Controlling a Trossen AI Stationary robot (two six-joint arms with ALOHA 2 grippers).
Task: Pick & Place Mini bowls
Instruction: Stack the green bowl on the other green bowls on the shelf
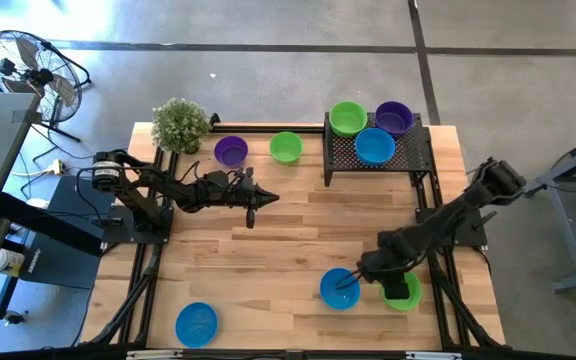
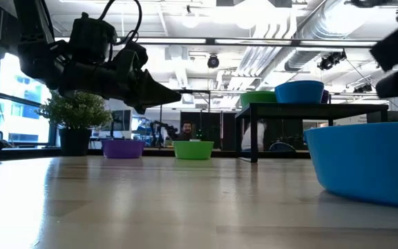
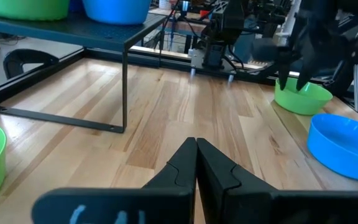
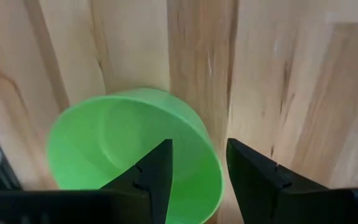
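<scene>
Right arm over green bowl at table's 5 o'clock, jaws apart, nothing held: looks like release or pre-grasp.

Table (image 1: 298,240); black rack (image 1: 388,158) at 1 o'clock carries green, purple and blue bowls; loose bowls: purple (image 1: 231,151) and green (image 1: 286,147) at 11–12 o'clock, blue (image 1: 196,323) at 7. Right gripper (image 4: 197,168) straddles the near rim of green mini bowl (image 4: 129,146), one finger inside, blue mini bowl (image 1: 339,288) just beside. Left gripper (image 3: 196,163) waits at 10 o'clock, fingers together, empty. Next likely: clamp on the rim or lift clear; can't tell which.
</scene>
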